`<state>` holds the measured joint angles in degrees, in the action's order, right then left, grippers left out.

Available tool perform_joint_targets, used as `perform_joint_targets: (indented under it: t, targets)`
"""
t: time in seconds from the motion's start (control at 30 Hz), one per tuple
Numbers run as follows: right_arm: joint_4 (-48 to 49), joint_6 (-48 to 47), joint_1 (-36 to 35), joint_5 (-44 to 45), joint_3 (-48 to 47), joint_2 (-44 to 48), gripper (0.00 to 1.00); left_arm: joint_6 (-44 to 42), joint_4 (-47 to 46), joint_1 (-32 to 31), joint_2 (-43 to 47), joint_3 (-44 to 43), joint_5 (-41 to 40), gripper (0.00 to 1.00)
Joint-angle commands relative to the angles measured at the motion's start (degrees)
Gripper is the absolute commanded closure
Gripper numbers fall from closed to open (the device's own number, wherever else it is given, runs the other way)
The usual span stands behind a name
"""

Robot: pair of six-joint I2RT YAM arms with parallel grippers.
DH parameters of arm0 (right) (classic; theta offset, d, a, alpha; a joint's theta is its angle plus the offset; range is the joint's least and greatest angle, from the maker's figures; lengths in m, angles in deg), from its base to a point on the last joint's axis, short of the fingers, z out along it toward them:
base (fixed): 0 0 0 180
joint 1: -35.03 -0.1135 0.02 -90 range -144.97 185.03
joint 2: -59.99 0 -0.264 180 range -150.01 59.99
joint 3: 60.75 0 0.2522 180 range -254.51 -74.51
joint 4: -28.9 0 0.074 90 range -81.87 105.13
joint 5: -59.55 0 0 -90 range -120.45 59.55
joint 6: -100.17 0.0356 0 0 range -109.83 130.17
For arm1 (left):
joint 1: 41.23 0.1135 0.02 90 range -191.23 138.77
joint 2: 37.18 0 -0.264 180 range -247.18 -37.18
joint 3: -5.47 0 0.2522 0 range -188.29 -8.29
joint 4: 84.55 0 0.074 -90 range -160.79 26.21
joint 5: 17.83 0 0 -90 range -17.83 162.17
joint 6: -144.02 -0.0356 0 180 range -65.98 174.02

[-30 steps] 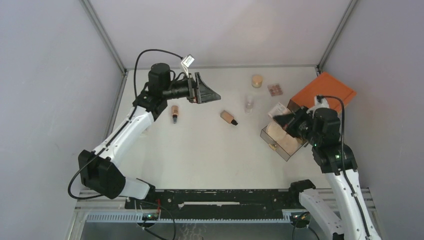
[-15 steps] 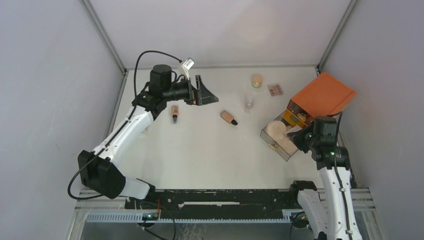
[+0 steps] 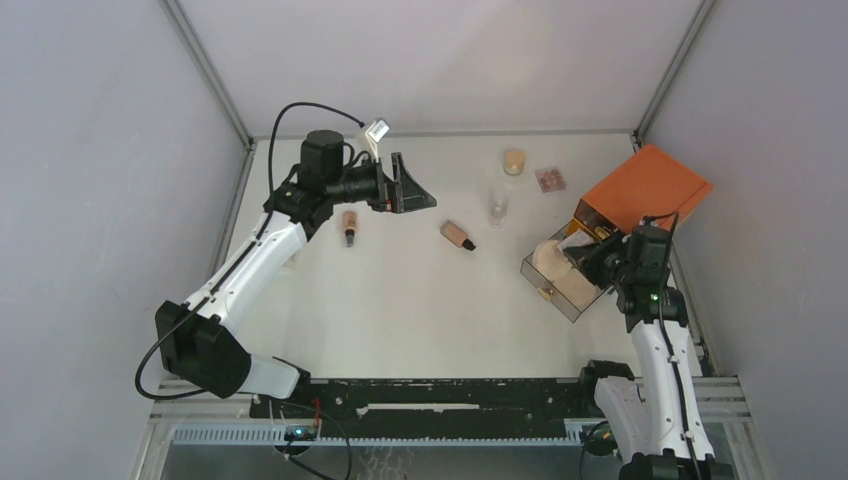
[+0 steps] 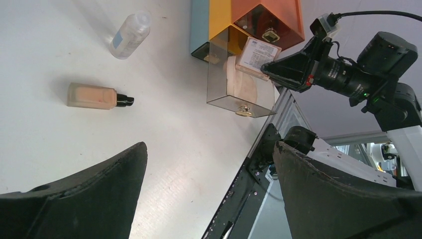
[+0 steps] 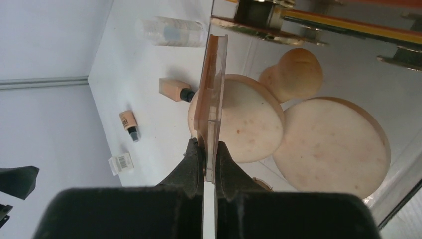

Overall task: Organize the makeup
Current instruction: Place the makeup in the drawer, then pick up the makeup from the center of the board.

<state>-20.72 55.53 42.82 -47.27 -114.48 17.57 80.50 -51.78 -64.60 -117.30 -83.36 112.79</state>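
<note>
Back over the drawer (image 3: 562, 298), right gripper (image 5: 209, 149) clamped on a palette (image 5: 214, 84).
Release looks next; left gripper (image 4: 210, 147) hangs agape near the tabletop's (image 3: 420, 290) far edge.

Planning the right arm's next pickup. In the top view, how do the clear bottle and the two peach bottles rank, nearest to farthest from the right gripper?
From the right gripper, shut on a compact:
1. Clear bottle, just up and left of it.
2. Mid-table peach bottle, further left.
3. Far-left peach bottle, across the table.
</note>
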Motion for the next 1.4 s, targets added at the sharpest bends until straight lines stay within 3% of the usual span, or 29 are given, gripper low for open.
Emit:
perform_joint_targets:
  t: [0.0, 0.03, 0.1, 0.17, 0.23, 0.37, 0.43, 0.53, 0.63, 0.8, 0.93, 1.07, 1.17, 1.23, 1.37]
  targets:
    - [6.0, -1.2, 0.1, 1.5, 2.2, -0.3, 1.00, -0.5, -0.7, -0.3, 0.9, -1.5, 0.2, 0.00]
    - [4.9, -1.0, 0.2, 2.5, 2.1, -0.1, 0.94, -0.4, -0.7, -0.3, 1.0, -1.6, 0.1, 0.00]
    - [1.3, -0.8, 0.2, 5.0, 1.4, 1.3, 0.65, -0.4, -0.6, -0.2, 1.2, -1.6, 0.3, 0.00]
    - [-0.4, -1.0, 0.2, 6.9, 1.2, 4.4, 0.46, -0.4, -0.6, -0.3, 1.6, -1.7, 0.3, 0.00]
    - [-2.5, -1.8, 0.3, 8.4, 0.2, 8.0, 0.42, -0.4, -0.6, -0.3, 1.5, -1.9, 0.3, 0.00]
    - [-6.3, -4.5, -0.5, 10.0, -3.2, 11.7, 0.44, -0.3, -0.7, -0.4, 1.6, -2.2, 0.4, 0.00]
    - [-6.6, -5.9, -1.9, 10.5, -3.9, 11.5, 0.54, -0.2, -0.6, -0.6, 1.4, -2.4, 0.4, 0.00]
    - [-5.4, -8.4, -5.4, 11.6, -3.9, 9.4, 0.78, -0.3, -0.6, -0.8, 1.1, -2.5, 0.5, 0.00]
    - [-5.2, -11.4, -12.5, 14.3, -5.7, 3.6, 0.86, -0.3, -0.6, -0.9, 1.3, -2.3, 0.3, 0.00]
    - [-9.0, -15.3, -23.6, 24.0, -11.5, -12.6, 0.87, -0.4, -0.7, -0.8, 1.8, -1.7, -0.4, 0.00]
    - [-7.5, -16.1, -24.3, 23.6, -11.7, -19.4, 0.88, -0.4, -0.6, -0.9, 2.4, -1.0, -1.2, 0.00]
    - [-9.2, -15.0, -22.6, 32.5, -11.7, -21.5, 0.92, -1.1, -0.5, -0.9, 2.9, -0.6, -0.7, 0.00]
    - [-10.3, -16.5, -18.4, 30.7, -14.0, -19.6, 0.93, -1.5, -0.4, -0.9, 2.5, -0.8, -0.6, 0.00]
    - [-11.1, -17.1, -20.4, 28.4, -18.0, -18.0, 0.92, -2.0, -0.2, -1.0, 2.4, -1.0, 0.0, 0.00]
    - [-11.7, -18.1, -27.8, 30.4, -27.9, -20.1, 0.80, -6.0, 4.2, -1.2, 3.0, -2.7, -2.7, 0.00]
